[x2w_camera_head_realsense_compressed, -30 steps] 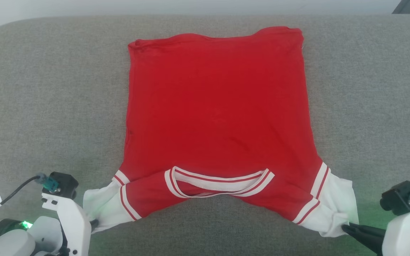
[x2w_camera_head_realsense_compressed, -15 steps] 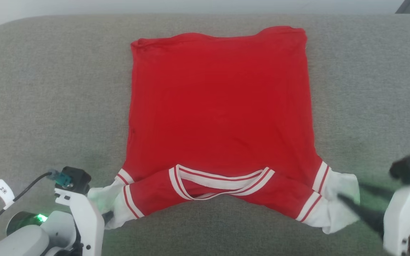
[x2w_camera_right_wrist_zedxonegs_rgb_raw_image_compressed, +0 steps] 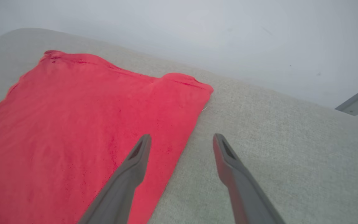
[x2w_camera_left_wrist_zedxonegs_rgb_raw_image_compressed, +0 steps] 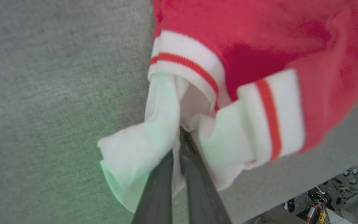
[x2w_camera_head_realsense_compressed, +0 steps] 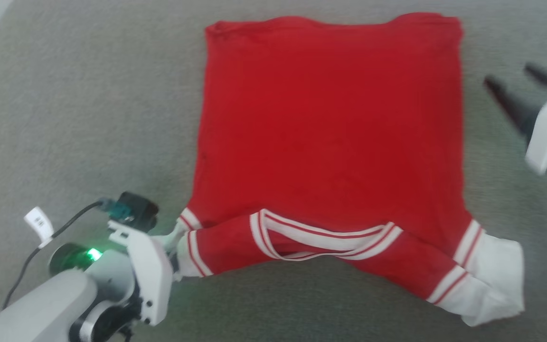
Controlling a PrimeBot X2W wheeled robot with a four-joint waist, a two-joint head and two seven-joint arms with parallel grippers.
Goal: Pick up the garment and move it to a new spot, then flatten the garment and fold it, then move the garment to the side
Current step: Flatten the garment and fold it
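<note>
The garment [x2w_camera_head_realsense_compressed: 330, 133], bright red with a striped collar and white sleeve ends, lies spread on the grey padded surface [x2w_camera_head_realsense_compressed: 88, 118], collar toward me. My left gripper [x2w_camera_head_realsense_compressed: 174, 271] is at the lower left, shut on the bunched white left sleeve. In the left wrist view, the left gripper [x2w_camera_left_wrist_zedxonegs_rgb_raw_image_compressed: 180, 134] has its dark fingers pinching that white cloth of the garment [x2w_camera_left_wrist_zedxonegs_rgb_raw_image_compressed: 259, 37]. My right gripper [x2w_camera_head_realsense_compressed: 508, 75] hovers open beside the garment's right edge. From the right wrist view, the right gripper [x2w_camera_right_wrist_zedxonegs_rgb_raw_image_compressed: 182, 137] is spread wide and empty, short of the far right corner of the garment [x2w_camera_right_wrist_zedxonegs_rgb_raw_image_compressed: 89, 109].
The right white sleeve [x2w_camera_head_realsense_compressed: 492, 280] lies loose at the lower right. The padded surface's near edge [x2w_camera_left_wrist_zedxonegs_rgb_raw_image_compressed: 306, 183] shows with robot parts [x2w_camera_left_wrist_zedxonegs_rgb_raw_image_compressed: 322, 199] below it. A pale wall [x2w_camera_right_wrist_zedxonegs_rgb_raw_image_compressed: 197, 37] and a metal bracket [x2w_camera_right_wrist_zedxonegs_rgb_raw_image_compressed: 357, 101] lie beyond the far edge.
My right gripper has opened, let go of the right white sleeve, and risen toward the garment's far right side. The left gripper keeps its hold. The head camera has shifted.
</note>
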